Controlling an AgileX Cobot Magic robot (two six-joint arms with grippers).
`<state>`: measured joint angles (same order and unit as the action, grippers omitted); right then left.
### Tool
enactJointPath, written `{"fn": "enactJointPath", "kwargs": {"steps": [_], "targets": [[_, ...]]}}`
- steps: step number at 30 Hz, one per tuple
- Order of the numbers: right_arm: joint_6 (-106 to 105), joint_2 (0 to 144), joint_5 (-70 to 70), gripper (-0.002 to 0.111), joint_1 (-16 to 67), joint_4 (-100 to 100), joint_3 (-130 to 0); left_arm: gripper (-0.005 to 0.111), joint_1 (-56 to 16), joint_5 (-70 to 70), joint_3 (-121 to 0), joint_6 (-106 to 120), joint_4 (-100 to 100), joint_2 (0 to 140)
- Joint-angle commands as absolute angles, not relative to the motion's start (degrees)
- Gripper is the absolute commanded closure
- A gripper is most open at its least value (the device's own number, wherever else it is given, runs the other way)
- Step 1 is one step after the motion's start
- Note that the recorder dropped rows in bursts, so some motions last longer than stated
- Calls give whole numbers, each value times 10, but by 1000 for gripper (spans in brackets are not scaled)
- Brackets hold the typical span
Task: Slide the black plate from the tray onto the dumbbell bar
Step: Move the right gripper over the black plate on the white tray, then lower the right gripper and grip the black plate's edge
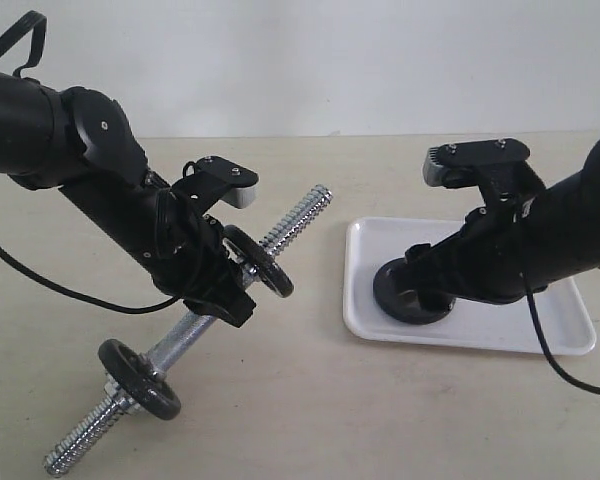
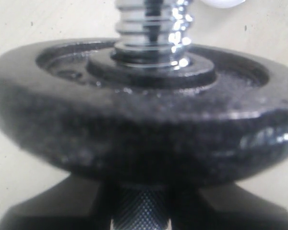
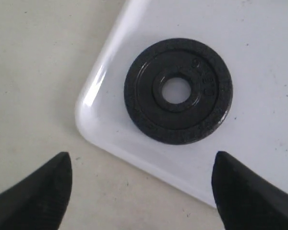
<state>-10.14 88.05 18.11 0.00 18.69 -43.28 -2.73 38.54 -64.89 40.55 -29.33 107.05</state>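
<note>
The black plate (image 3: 178, 91) lies in a corner of the tray (image 3: 259, 38), clear of the parted right gripper (image 3: 141, 163)

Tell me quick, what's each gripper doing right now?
Left gripper: closed, holding the dumbbell bar.
Right gripper: open, holding nothing; the black plate lies free in the tray.

The plate (image 3: 182, 122) is black, tray (image 3: 259, 48) white, dumbbell bar (image 1: 295, 220) chrome.
</note>
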Motion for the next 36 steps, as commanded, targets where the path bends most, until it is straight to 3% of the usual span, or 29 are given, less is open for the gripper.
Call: {"fn": "enactJointPath", "kwargs": {"steps": [1,6,14,28,36], "targets": [[-108,896,111,37,0,185,-433,103,-25,383,-663,398,-323,1035],[-105,914,44,21,0,188,-433,103,-25,379,-663,395,-323,1035],[-95,982,-8,20,0,189,-437,103,-25,379,-663,395,-323,1035],[-74,1067,132,21,0,168,-566,103,-25,405,-663,396,-321,1035],[27,1067,311,23,0,-23,-661,103,-25,405,-663,401,-321,1035]]}}
